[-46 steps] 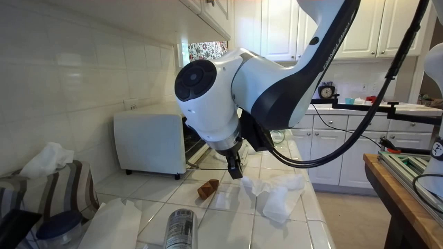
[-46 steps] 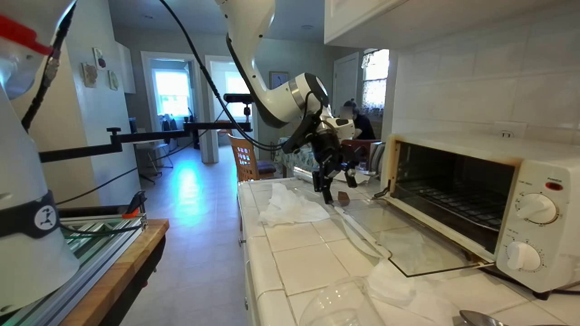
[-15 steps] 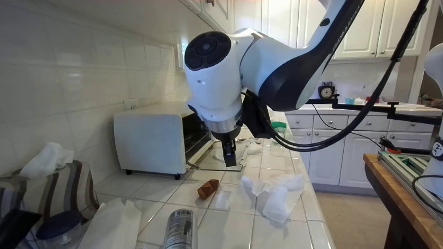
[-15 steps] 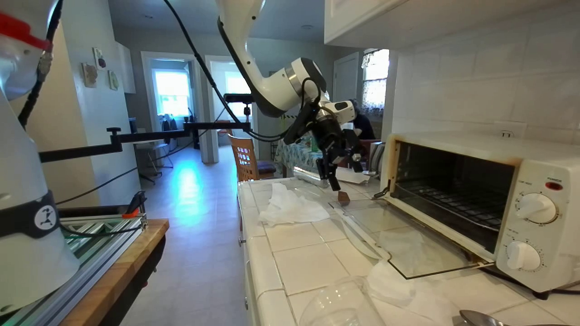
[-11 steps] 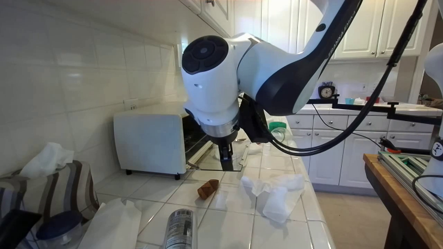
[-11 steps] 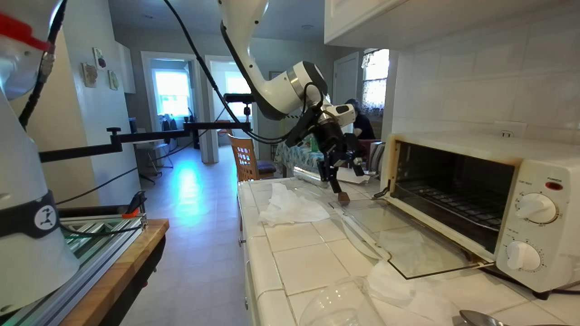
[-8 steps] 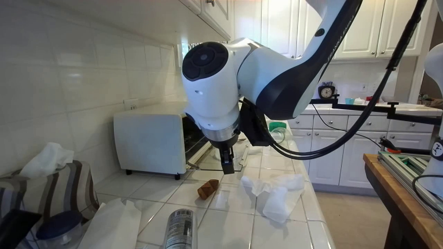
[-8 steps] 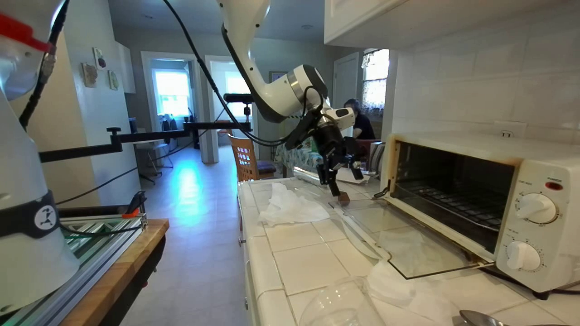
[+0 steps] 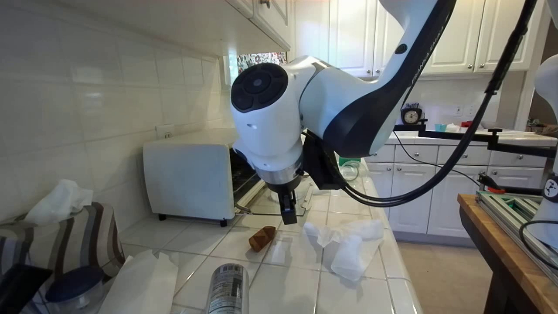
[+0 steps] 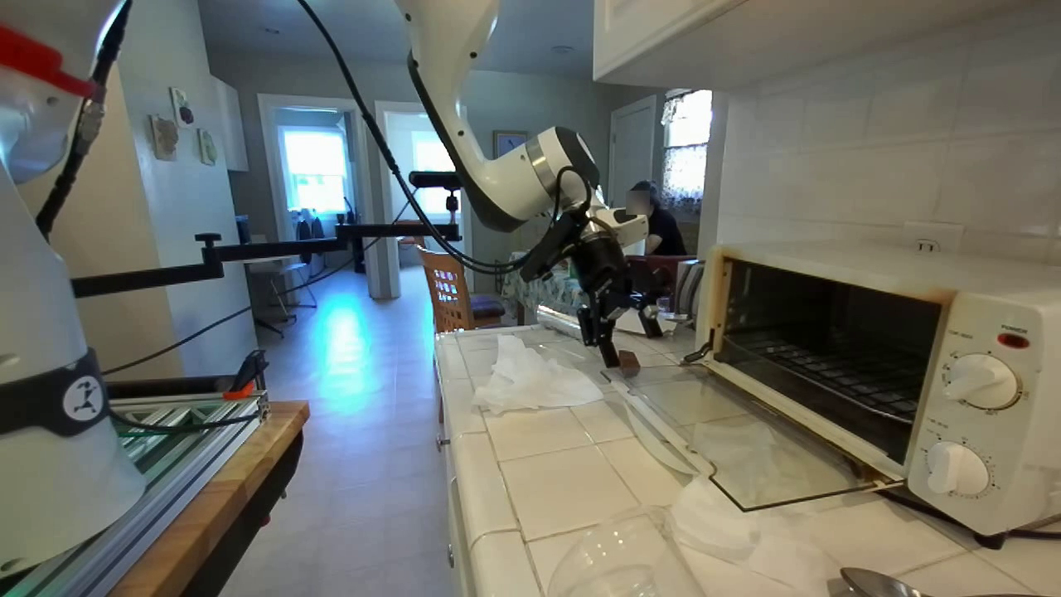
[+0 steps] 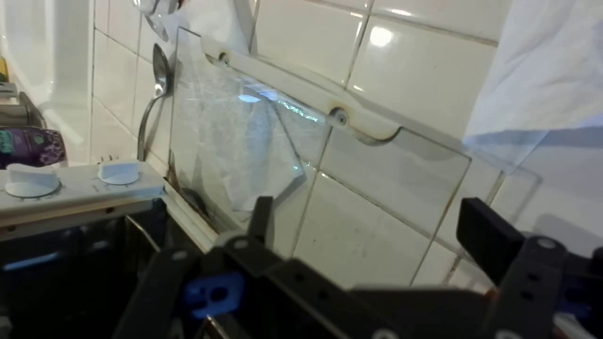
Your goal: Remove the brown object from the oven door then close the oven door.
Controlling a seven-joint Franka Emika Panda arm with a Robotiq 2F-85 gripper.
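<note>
The brown object point(image 9: 262, 238) lies on the tiled counter just past the side of the lowered oven door, apart from it. In an exterior view, its end point(image 10: 628, 363) shows close behind a black fingertip; whether they touch I cannot tell. The oven door point(image 10: 750, 444) hangs down flat, its clear glass and white handle strip point(image 11: 301, 89) over the tiles. My gripper point(image 11: 367, 212) is spread wide above the glass near its side edge, with nothing between the fingers. A sliver of orange-brown shows beside the right finger in the wrist view; the rest is hidden.
The white toaster oven point(image 9: 189, 181) stands against the wall, its cavity exposed. A metal can point(image 9: 227, 288) lies nearer that camera. Crumpled paper point(image 9: 348, 248) sits by the counter edge. A clear glass vessel point(image 10: 626, 555) and a spoon point(image 11: 161, 70) are near the oven's knob end.
Over the last second my gripper has come down toward the counter, after having risen from a lower place about three seconds ago. The brown object and the oven door have stayed put.
</note>
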